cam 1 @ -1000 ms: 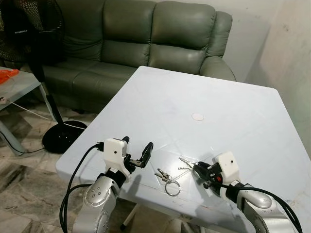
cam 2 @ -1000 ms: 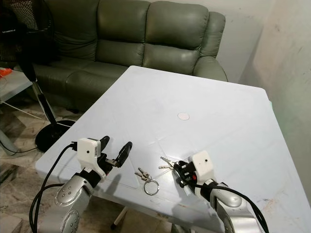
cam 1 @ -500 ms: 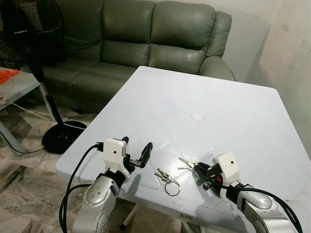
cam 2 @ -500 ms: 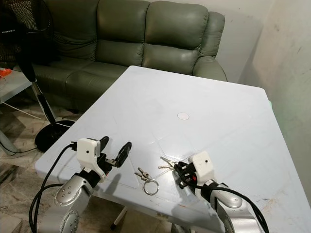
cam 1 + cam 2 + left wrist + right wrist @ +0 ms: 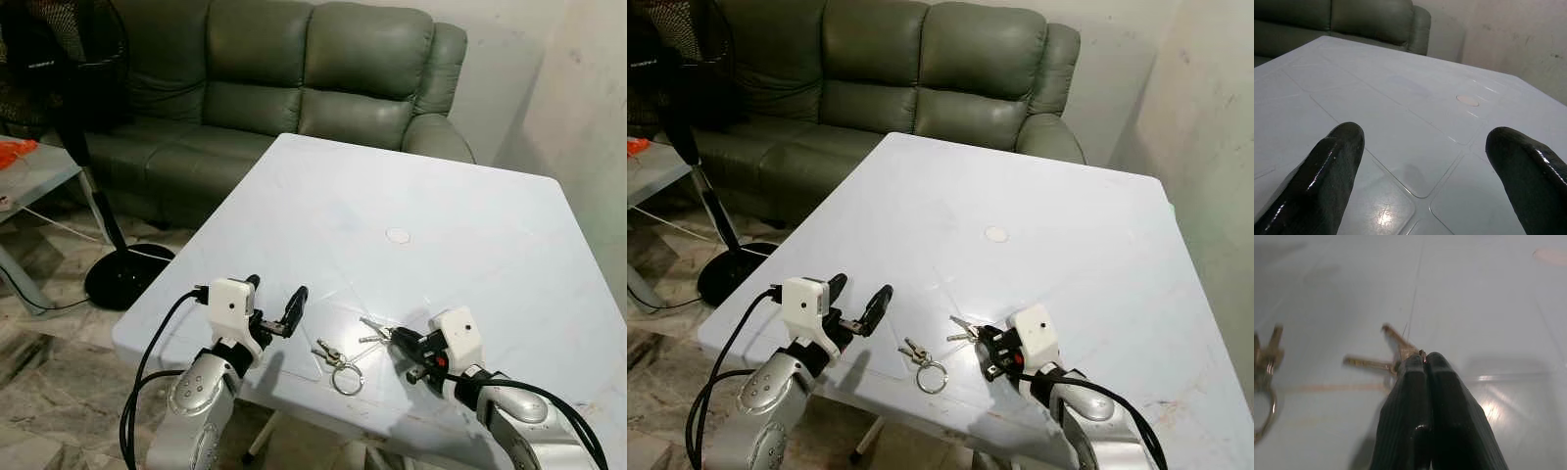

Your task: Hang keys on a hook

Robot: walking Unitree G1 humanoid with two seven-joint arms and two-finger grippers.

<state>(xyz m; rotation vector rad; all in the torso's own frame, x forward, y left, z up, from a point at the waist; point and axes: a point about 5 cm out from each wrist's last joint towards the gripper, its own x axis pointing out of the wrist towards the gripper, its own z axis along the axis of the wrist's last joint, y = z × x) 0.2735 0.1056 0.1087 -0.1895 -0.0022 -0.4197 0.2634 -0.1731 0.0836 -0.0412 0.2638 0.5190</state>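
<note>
- Keys (image 5: 372, 333) lie flat on the white table (image 5: 431, 196) near its front edge, at about 6 o'clock from the small round disc (image 5: 399, 235) in the tabletop's centre.
- R wrist view: two slim keys (image 5: 1382, 350) fan out from the fingertips, which sit right at their heads; fingers (image 5: 1415, 396) pressed together w/ no gap. Metal shows at the very tips, looks pinched on the keys.
- Right gripper (image 5: 400, 343) is low over the table at 3 o'clock of the keys, white wrist block behind it, silver arm trailing toward the near-right corner.
- Second bunch, w/ a key ring (image 5: 347, 380) and short keys (image 5: 327, 350) on it, lies apart at about 8 o'clock from the first keys, between the two grippers. It also shows at the edge of the R wrist view (image 5: 1264, 382).
- Left gripper (image 5: 274, 305) hovers near the front-left part of the table, at 9 o'clock of the ring bunch, not touching it. L wrist view: fingers (image 5: 1327, 176) spread wide apart, nothing between them, bare tabletop ahead.
- Black cable (image 5: 147, 377) loops off the L arm.
- Background: green leather sofa (image 5: 284, 88) at 12 o'clock beyond the table; standing fan (image 5: 69, 88) at 10 o'clock, round base on tiled floor (image 5: 49, 392); a side table (image 5: 34, 171) w/ sth orange (image 5: 15, 149) on it at far 9 o'clock.
</note>
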